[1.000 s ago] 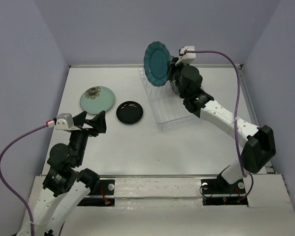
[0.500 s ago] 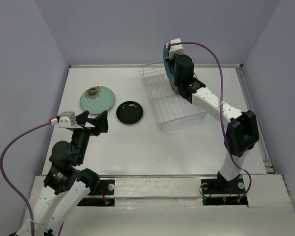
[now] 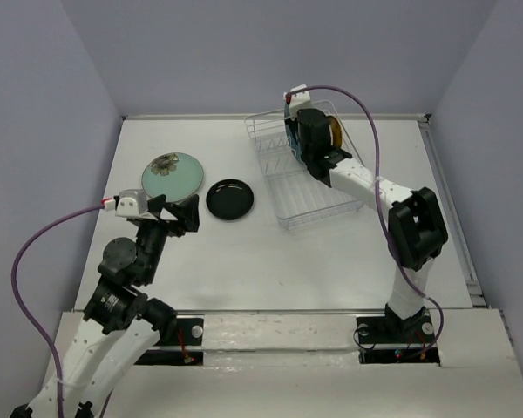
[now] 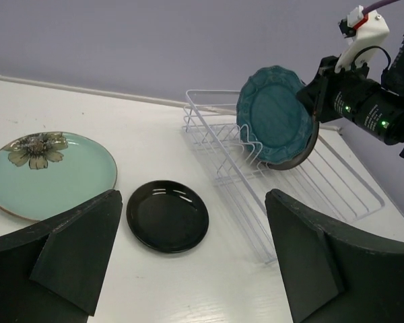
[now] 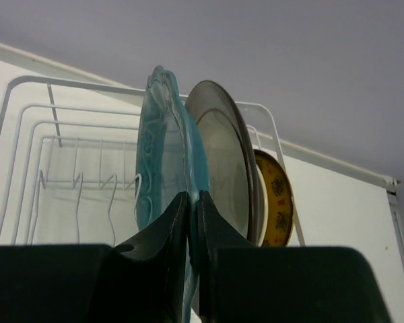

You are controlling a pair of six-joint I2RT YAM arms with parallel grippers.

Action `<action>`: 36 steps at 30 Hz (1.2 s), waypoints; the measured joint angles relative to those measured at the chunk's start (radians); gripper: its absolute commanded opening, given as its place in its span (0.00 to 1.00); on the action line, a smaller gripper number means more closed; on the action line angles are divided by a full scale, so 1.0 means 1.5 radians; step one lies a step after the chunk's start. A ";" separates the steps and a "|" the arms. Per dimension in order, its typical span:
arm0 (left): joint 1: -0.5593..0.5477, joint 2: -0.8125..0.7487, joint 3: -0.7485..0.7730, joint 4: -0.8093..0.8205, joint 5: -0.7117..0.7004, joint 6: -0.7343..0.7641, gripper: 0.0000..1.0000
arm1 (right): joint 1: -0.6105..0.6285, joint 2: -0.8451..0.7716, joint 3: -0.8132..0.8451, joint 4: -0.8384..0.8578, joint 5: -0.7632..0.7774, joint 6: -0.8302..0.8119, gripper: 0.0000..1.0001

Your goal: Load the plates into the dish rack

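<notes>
The only marking to read is pictorial: the pale green plate (image 4: pixel 50 171) bears a dark flower motif near its rim, and the amber plate (image 5: pixel 279 202) shows a red-and-dark pattern around its border (too small to make out further). In the top view the dish rack (image 3: pixel 309 196) sits toward 1 o'clock on the table (image 3: pixel 270 261), and the right gripper (image 5: pixel 190 202) is at the rack's 12 o'clock end, jaws pinched on the edge of the teal plate (image 4: pixel 275 124). That plate stands on edge, slightly tilted, its lower rim down among the prongs; whether it rests on the wires I cannot tell. The top view hides nearly all of it behind the wrist. The left wrist view shows its scalloped face and two green lights on the right arm, while the right wrist view shows the grey-rimmed plate (image 5: pixel 225 175) upright just behind the teal one and the amber one behind that. The green plate lies flat at 10 o'clock, with the black plate (image 3: pixel 230 199) just beside it at its 4 o'clock, apart from the rack. The left gripper (image 3: pixel 173 216) hovers near both plates, jaws spread wide and holding nothing.
</notes>
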State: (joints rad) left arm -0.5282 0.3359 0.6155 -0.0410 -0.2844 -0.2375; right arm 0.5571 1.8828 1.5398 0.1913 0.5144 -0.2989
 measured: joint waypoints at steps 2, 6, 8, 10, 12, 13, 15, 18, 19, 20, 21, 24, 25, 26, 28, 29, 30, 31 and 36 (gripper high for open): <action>0.000 0.030 0.000 -0.001 0.011 -0.003 0.99 | 0.000 0.006 -0.010 -0.001 -0.001 0.024 0.08; 0.001 0.089 0.000 -0.011 0.031 -0.013 0.99 | 0.000 0.027 -0.030 0.016 0.006 0.072 0.25; 0.006 0.108 0.000 -0.015 0.046 -0.023 0.99 | -0.002 0.028 -0.035 0.014 0.007 0.093 0.45; 0.018 0.122 0.000 -0.016 0.062 -0.033 0.99 | -0.002 0.028 -0.036 0.016 0.011 0.109 0.64; 0.032 0.134 0.000 -0.016 0.072 -0.042 0.99 | -0.001 0.023 -0.036 0.015 0.016 0.122 0.75; 0.043 0.144 0.000 -0.016 0.080 -0.049 0.99 | -0.002 0.021 -0.036 0.014 0.017 0.126 0.78; 0.067 0.166 0.004 -0.015 0.102 -0.066 0.99 | -0.001 0.012 -0.036 0.002 0.015 0.142 0.84; 0.106 0.202 0.006 -0.012 0.132 -0.096 0.99 | 0.001 -0.031 -0.040 -0.027 -0.008 0.176 0.91; 0.115 0.213 0.006 -0.010 0.143 -0.109 0.99 | 0.001 -0.047 -0.045 -0.030 -0.018 0.186 0.91; 0.136 0.229 0.006 -0.001 0.166 -0.136 0.99 | 0.001 -0.070 -0.054 -0.034 -0.027 0.200 0.92; 0.151 0.240 0.006 0.006 0.175 -0.151 0.99 | 0.001 -0.097 -0.070 -0.034 -0.038 0.214 0.92; 0.204 0.273 -0.006 0.042 0.207 -0.208 0.99 | 0.000 -0.195 -0.129 -0.036 -0.070 0.258 0.92; 0.218 0.278 -0.013 0.055 0.212 -0.228 0.99 | 0.000 -0.220 -0.148 -0.037 -0.084 0.273 0.92; 0.241 0.287 -0.030 0.077 0.217 -0.253 0.99 | 0.000 -0.257 -0.171 -0.037 -0.099 0.288 0.92; 0.270 0.290 -0.071 0.116 0.216 -0.310 0.95 | 0.000 -0.307 -0.203 -0.036 -0.130 0.317 0.92; 0.281 0.291 -0.093 0.132 0.211 -0.339 0.94 | 0.000 -0.330 -0.216 -0.035 -0.146 0.328 0.92; 0.285 0.299 -0.125 0.161 0.199 -0.372 0.94 | 0.000 -0.347 -0.230 -0.033 -0.160 0.339 0.92; 0.287 0.311 -0.140 0.173 0.193 -0.394 0.93 | 0.000 -0.364 -0.246 -0.035 -0.178 0.347 0.92; 0.307 0.432 -0.187 0.253 0.150 -0.499 0.88 | 0.000 -0.420 -0.304 -0.037 -0.227 0.372 0.92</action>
State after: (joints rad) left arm -0.0677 0.9833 0.3344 0.3389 -0.0593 -0.9859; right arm 0.5575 1.2533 1.0832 0.1360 0.1734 0.2588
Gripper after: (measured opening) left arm 0.919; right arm 0.915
